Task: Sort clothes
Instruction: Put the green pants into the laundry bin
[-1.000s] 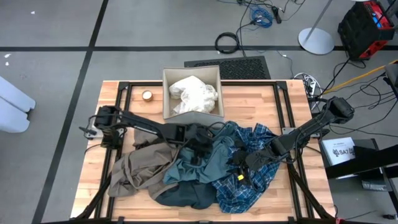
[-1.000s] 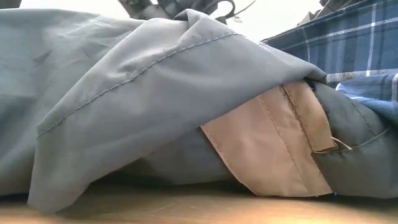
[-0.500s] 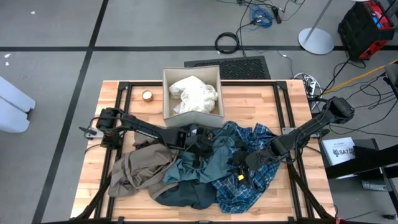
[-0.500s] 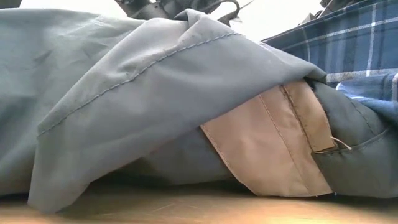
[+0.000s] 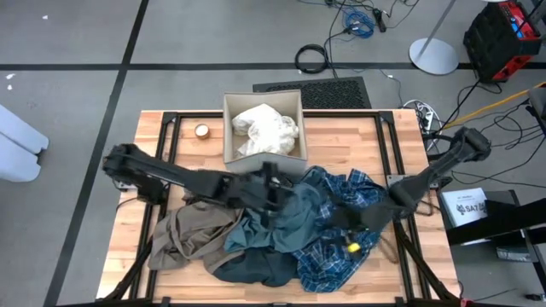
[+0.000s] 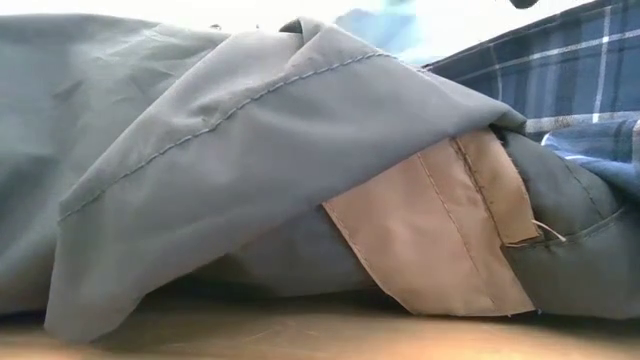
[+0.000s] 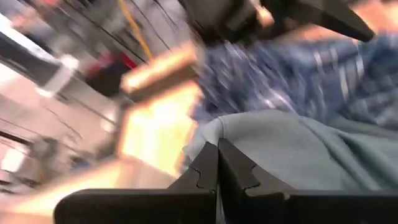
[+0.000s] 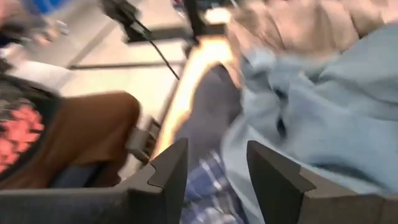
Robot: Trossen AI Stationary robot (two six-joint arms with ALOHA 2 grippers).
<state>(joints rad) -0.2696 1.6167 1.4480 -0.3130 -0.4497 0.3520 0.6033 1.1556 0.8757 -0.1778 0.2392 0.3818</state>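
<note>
A heap of clothes lies on the table's near half. It holds a teal-grey shirt [image 5: 294, 213], a blue plaid shirt [image 5: 354, 192], a tan-brown garment [image 5: 188, 232] and a dark slate one [image 5: 256, 266]. Cream-white pieces [image 5: 266, 128] lie in the beige box [image 5: 229, 128]. My left gripper [image 5: 275, 189] is over the heap's middle, shut on the teal-grey shirt [image 7: 292, 152]. My right gripper [image 5: 341, 223] hovers open above the plaid shirt [image 8: 199, 186], with nothing between its fingers [image 8: 168, 171]. My left gripper pinches a raised fold of the teal-grey shirt [image 7: 208, 134] between its two fingertips [image 7: 231, 163]. It comes slanting down from the table's left side. The pinched part is lifted off the heap, while the shirt's near part [image 6: 200, 150] still lies on the other clothes.
A roll of tape [image 5: 202, 130] sits left of the box at the table's far side. Black frame rails [image 5: 171, 128] run along the table's edges. In the low view, the tan cloth [image 6: 430, 230] lies under the slate cloth's near edge.
My left gripper has risen. The middle of the teal-grey shirt has come up with it; the shirt's near edge has stayed on the other clothes. My right gripper has risen a little above the plaid shirt.
</note>
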